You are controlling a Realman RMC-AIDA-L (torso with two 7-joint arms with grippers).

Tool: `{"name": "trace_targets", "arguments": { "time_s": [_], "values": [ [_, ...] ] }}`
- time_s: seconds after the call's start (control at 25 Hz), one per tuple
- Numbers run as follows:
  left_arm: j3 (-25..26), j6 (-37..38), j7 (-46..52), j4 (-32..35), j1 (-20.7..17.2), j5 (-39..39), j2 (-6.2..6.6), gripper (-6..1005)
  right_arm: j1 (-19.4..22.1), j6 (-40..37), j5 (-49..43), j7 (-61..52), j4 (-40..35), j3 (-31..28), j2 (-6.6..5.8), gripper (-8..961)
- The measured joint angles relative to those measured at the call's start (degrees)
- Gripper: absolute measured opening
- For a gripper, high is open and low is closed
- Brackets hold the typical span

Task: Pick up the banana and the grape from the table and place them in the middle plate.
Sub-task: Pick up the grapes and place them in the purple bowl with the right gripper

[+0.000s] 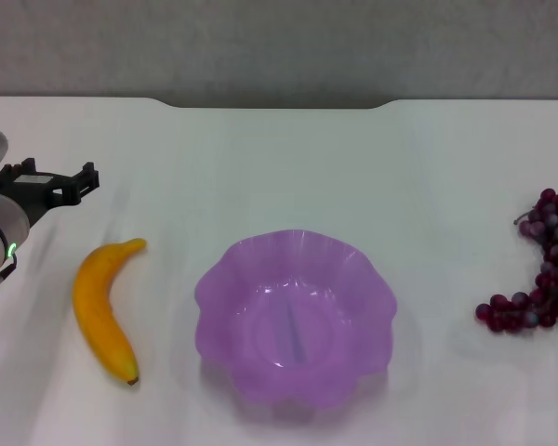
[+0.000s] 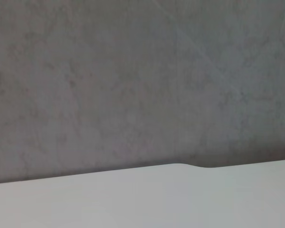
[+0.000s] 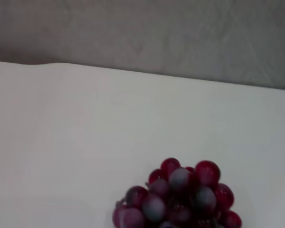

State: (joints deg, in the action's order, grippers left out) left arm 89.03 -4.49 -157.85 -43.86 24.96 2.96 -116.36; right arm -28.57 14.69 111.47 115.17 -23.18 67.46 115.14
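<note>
The middle plate (image 1: 295, 319) sits between the banana (image 1: 103, 309) and the grape (image 1: 534, 265); left gripper (image 1: 79, 182), open and empty, hovers beyond the banana.

Head view looks forward and down over the table (image 1: 279, 167), most of the workspace in frame. Left wrist view sits raised, facing the table's notched far edge and grey wall (image 2: 133, 80). Right wrist view faces likewise, close on the grape (image 3: 178, 199), shared with the head view.

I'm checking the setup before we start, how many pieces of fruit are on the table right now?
2. The banana lies on the table left of the middle plate; the grape bunch lies at the far right edge, partly cut off, so more could sit beyond view.
</note>
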Motion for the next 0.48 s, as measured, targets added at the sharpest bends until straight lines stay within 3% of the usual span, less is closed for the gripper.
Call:
{"name": "trace_targets", "arguments": {
  "time_s": [0.24,0.48],
  "values": [
    [0.00,0.00,0.00,0.00,0.12,-0.07,0.00,809,-0.23,0.72,0.01,0.80,-0.49,-0.73,0.00,261],
    [0.00,0.00,0.00,0.00,0.07,-0.23,0.00,808,-0.21,0.76,0.05,0.87,-0.77,-0.78,0.00,166]
  ]
}}
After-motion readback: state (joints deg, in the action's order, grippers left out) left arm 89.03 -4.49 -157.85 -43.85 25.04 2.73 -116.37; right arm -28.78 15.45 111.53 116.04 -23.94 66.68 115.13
